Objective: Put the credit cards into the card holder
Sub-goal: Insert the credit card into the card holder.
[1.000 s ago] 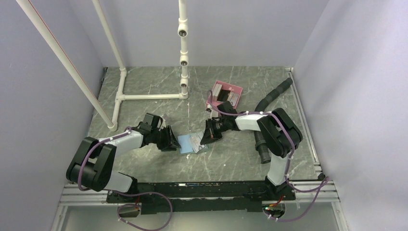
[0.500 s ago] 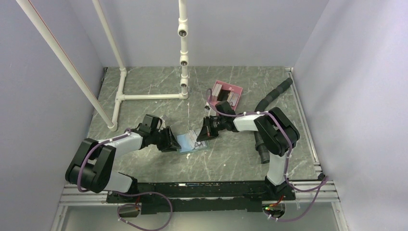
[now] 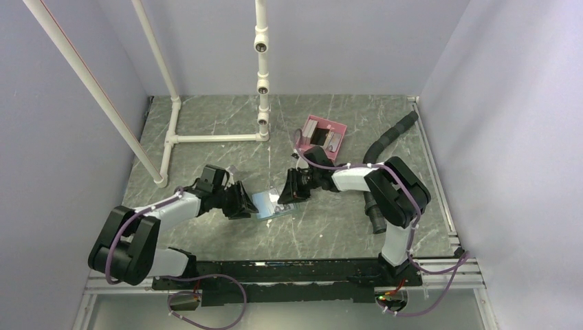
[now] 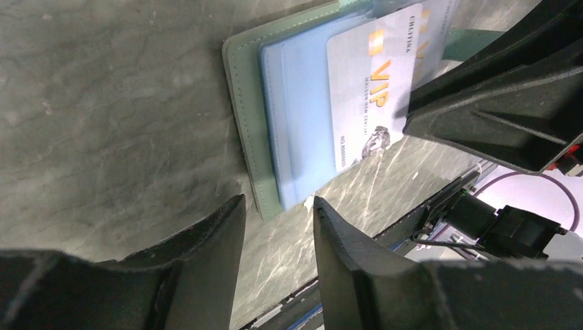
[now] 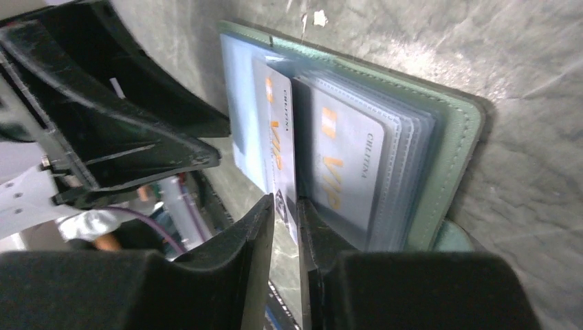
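Right wrist view, entries in order.

1. Right claw (image 5: 285, 206): my jaws stand a narrow slot apart, and the near end of the VIP card (image 5: 280, 130) lies in that slot. I cannot tell whether either pad touches it.

2. VIP card: silver with orange lettering, lying along the light blue side of the card holder (image 5: 462, 137). I cannot tell how far it is tucked in.

3. Card holder: grey-green, spread open flat on the counter (image 3: 227, 117) between my two arms. Its blue lining faces up and its clear sleeves (image 5: 412, 137) are fanned on one half. A second card (image 5: 344, 165) sits inside one sleeve.

4. Left claw (image 4: 278, 201): about half open and gripping nothing, with the tips low and just beside the holder's green corner.

5. Remaining credit cards (image 3: 320, 130): in the pink tray (image 3: 342, 127), well apart from the holder toward the back of the counter.

Handling notes, as I judge them:
- The step in hand looks like seating this card and letting it go.
- I should keep the card flat against the pocket and feed it along its length, never levering it upward.
- The holder looks light enough to skid, so my left claw should brace its rim against the push.
- I should part the right jaws only enough to free the card, then back straight out along its line so no pad drags it out again.
- I should keep my right fingers off the clear sleeves, which would snag or fold easily.
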You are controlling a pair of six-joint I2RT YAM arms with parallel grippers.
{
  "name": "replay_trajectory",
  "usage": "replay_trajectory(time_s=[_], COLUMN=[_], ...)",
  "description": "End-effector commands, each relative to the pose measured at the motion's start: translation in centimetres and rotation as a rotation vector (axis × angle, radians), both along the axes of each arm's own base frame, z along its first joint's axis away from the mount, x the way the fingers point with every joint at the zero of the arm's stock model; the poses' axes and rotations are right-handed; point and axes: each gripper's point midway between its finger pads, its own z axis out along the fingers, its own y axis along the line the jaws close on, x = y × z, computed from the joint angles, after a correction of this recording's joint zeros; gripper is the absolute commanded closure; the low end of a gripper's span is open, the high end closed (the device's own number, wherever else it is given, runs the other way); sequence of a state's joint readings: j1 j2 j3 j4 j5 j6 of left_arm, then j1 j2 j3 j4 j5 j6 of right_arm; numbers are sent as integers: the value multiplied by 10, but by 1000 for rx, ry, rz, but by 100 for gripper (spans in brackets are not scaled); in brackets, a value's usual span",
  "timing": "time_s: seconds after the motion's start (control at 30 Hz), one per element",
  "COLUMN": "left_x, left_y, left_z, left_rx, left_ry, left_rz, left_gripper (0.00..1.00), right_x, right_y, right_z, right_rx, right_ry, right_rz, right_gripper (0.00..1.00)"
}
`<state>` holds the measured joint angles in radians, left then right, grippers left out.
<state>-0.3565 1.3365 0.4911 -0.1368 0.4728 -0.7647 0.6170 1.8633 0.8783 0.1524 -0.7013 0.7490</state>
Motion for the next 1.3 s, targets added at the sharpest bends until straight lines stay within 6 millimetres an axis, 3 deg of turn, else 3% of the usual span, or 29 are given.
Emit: replay_trajectory(time_s=[0.0, 0.1, 0.23, 0.4, 0.53, 0.63, 0.73, 0.97, 1.03, 1.17, 1.27], left_x=[8, 12, 12, 12, 11, 9, 9, 8, 6, 2, 1], left_y=[7, 16, 23, 26, 40, 37, 30, 34, 36, 44, 50], left_z=[13, 10, -4, -23, -32, -38, -40, -28, -28, -32, -37], left_rx=[0, 45, 90, 119, 195, 184, 143, 157, 166, 207, 242], left_ry=[-29, -12, 20, 65, 69, 87, 92, 68, 73, 95, 97], left_rz=[34, 61, 84, 112, 152, 150, 143, 146, 149, 175, 187], left_gripper=[55, 64, 71, 79, 79, 79, 80, 71, 71, 73, 73], right_x=[10, 11, 12, 14, 12, -1, -8, 4, 4, 10, 14], right_y=[-28, -36, -29, -5, 16, 41, 51, 18, 12, 10, 16], right_z=[-7, -3, -1, -7, -8, -3, 8, 10, 10, 2, -3], right_rx=[-235, -282, -267, -216, -183, -117, -28, -180, -198, -236, -246], right_ry=[-100, -149, -169, -161, -151, -132, -104, -186, -199, -204, -189], right_rz=[22, 41, 80, 94, 98, 129, 140, 107, 99, 93, 87], right_gripper=[73, 66, 68, 80, 83, 83, 84, 79, 73, 60, 58])
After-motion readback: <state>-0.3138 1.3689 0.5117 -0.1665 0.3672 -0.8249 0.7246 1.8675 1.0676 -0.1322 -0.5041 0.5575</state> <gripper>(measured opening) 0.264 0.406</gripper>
